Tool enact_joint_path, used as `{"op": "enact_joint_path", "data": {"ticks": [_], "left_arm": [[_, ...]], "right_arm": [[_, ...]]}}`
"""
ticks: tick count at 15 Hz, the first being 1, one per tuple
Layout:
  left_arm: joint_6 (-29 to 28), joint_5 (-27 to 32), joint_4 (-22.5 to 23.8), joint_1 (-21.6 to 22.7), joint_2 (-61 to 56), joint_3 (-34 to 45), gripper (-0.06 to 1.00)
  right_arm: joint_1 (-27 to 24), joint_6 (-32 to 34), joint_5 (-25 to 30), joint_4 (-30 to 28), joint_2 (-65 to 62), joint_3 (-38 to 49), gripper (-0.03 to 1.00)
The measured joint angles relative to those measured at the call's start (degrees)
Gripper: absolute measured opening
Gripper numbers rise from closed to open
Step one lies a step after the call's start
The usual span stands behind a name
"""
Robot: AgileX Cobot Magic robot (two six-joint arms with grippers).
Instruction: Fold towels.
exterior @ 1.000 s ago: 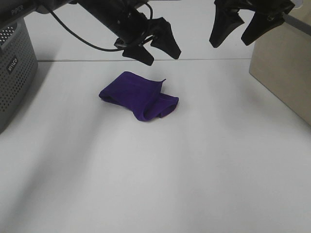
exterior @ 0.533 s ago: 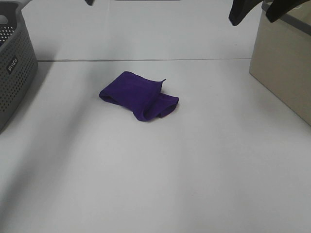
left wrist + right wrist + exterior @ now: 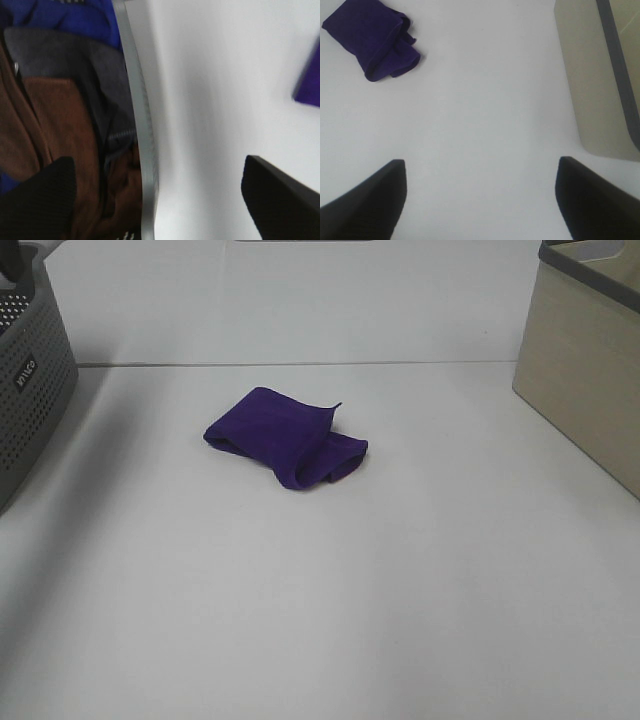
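Towel (image 3: 285, 439), deep purple, lies bunched and partly folded on the white table (image 3: 330, 590), clear of both pincers; left gripper (image 3: 155, 195) released, its two dark fingertips spread wide apart with nothing between them, one fingertip (image 3: 37, 197) over the contents of the grey basket (image 3: 142, 125), the other over bare table; basket rim runs between the two fingertips; inside the basket, brown, grey and blue cloths (image 3: 50, 115) heaped together; a purple corner of the towel shows at the far edge of the left wrist view, well apart from the fingertips; right gripper (image 3: 480, 200) likewise released, fingertips (image 3: 367, 200) splayed wide above bare table, holding nothing; from the right wrist view the towel sits far ahead at about 11 o'clock of the pincer, the beige bin (image 3: 595, 80) at about 2 o'clock; in the exterior high view only a dark tip of the left gripper appears, at the top left corner; towel sits a little toward 11 o'clock of table centre, one loose corner sticking up on its far side, rolled edge toward 4 o'clock; perforated grey basket at 9 to 10 o'clock of the towel, beige bin at 3 o'clock, both well apart from it.
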Motion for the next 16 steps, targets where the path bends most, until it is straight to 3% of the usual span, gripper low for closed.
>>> {"op": "enact_joint_path", "data": {"ticks": [2, 3, 6, 11, 12, 13, 16], "left_arm": [[1.78, -0.06, 0.0, 0.0, -16.96, 16.62, 0.82], [2.01, -2.58, 0.0, 0.0, -33.8, 30.14, 0.82], [2.06, -6.3, 0.11, 0.0, -58.04, 46.64, 0.82], [2.01, -4.93, 0.17, 0.0, -87.95, 64.46, 0.82], [1.89, -4.01, 0.17, 0.0, -90.36, 65.78, 0.82], [1.32, -0.06, 0.17, 0.0, -100.38, 69.16, 0.82], [-0.86, 0.69, -0.8, 0.0, -108.4, 70.59, 0.82]], "right_arm": [[0.0, 1.09, 0.11, 0.06, -12.78, 7.68, 0.8], [0.0, 1.32, 0.11, 0.0, -25.84, 13.75, 0.8], [0.0, 1.32, 0.17, -0.4, -43.49, 23.38, 0.8], [0.0, 0.92, 0.29, -2.52, -64.11, 38.39, 0.8], [0.0, 0.86, 0.29, -2.81, -66.35, 39.88, 0.8], [0.0, 0.69, 0.46, -3.44, -71.79, 44.12, 0.8], [0.0, -2.92, -3.15, -3.38, -72.08, 48.64, 0.8]]}}
